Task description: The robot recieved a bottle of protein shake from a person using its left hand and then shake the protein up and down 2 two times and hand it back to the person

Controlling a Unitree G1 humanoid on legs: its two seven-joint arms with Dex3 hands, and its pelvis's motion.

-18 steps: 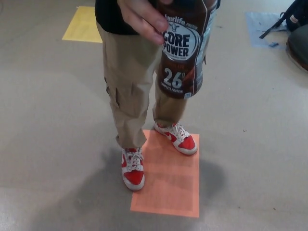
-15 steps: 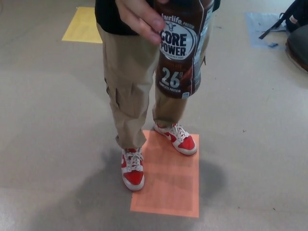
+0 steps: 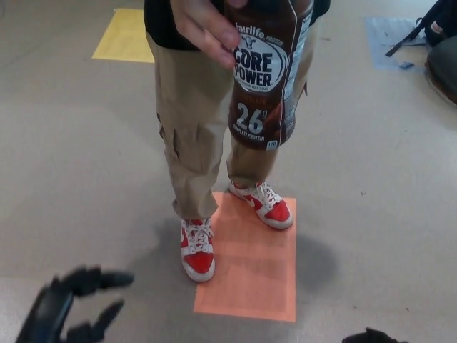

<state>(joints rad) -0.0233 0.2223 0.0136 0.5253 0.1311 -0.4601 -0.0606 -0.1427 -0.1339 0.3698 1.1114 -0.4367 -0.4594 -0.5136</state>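
A person's hand (image 3: 203, 25) holds a brown Core Power protein shake bottle (image 3: 265, 75) upright at the top centre, label facing me. My left hand (image 3: 68, 307) shows at the bottom left, open, its black fingers spread, far below and left of the bottle. Only a dark tip of my right hand (image 3: 373, 336) shows at the bottom edge, too little to tell its state.
The person stands in tan trousers and red-and-white shoes (image 3: 198, 250), one foot on an orange floor mat (image 3: 250, 261). A yellow mat (image 3: 127, 36) lies at the back left, a blue mat (image 3: 393, 39) and dark bags (image 3: 443, 43) at the back right.
My left hand has come up into view at the bottom left, and a tip of my right hand at the bottom edge. The bottle has shifted slightly left and down.
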